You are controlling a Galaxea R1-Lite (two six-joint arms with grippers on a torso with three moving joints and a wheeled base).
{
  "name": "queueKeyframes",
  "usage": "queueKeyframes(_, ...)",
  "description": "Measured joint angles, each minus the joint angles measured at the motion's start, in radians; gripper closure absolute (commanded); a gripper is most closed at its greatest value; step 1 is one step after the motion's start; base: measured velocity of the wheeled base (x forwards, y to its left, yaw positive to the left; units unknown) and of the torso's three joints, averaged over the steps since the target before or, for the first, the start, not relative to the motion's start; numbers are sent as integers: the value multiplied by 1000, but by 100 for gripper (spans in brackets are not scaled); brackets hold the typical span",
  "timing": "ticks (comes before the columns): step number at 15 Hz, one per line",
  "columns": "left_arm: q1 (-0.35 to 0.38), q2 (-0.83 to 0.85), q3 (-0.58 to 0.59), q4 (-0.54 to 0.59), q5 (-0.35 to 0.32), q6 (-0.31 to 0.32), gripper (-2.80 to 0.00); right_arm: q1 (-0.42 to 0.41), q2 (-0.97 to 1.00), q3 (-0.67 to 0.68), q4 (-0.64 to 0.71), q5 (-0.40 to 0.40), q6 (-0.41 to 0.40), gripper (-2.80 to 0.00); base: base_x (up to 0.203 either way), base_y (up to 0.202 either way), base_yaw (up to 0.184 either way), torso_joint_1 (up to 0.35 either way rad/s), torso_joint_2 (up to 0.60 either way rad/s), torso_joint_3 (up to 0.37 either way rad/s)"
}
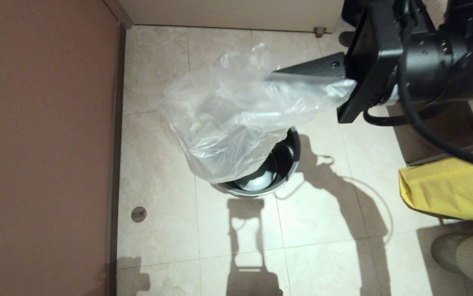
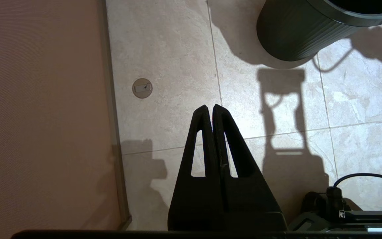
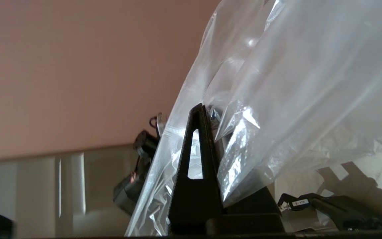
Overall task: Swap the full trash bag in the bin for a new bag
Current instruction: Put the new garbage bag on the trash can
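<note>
Right gripper (image 1: pixel 273 76) clamped on new bag (image 1: pixel 224 115), held above bin (image 1: pixel 292 158) on floor near wall (image 1: pixel 43 144); bag hides most of rim. Left gripper (image 2: pixel 210 108) together, high beside wall

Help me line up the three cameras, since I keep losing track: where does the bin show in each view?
Head view: the bin stands at centre on the tiled floor, mostly covered by the new bag that the right gripper holds above it.
Left wrist view: the bin fills the upper right corner, beyond the shut left gripper.
Right wrist view: not visible; the bag fills much of the frame.
Shared landmark: the round floor plate, in head and left wrist views.
</note>
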Motion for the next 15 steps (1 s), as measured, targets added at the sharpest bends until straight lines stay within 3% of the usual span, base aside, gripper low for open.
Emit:
queueKeyframes(3,0,0,0,0,0,0,0,-23,106,65,-200,136,-41,0,0,0,0,0,0,0)
queueKeyframes(7,0,0,0,0,0,0,0,-60,282,62,-444,198,-93,0,0,0,0,0,0,0)
queueKeyframes(15,0,0,-1,0,0,0,0,-155,471,-68,-490,198,-151,0,0,0,0,0,0,0)
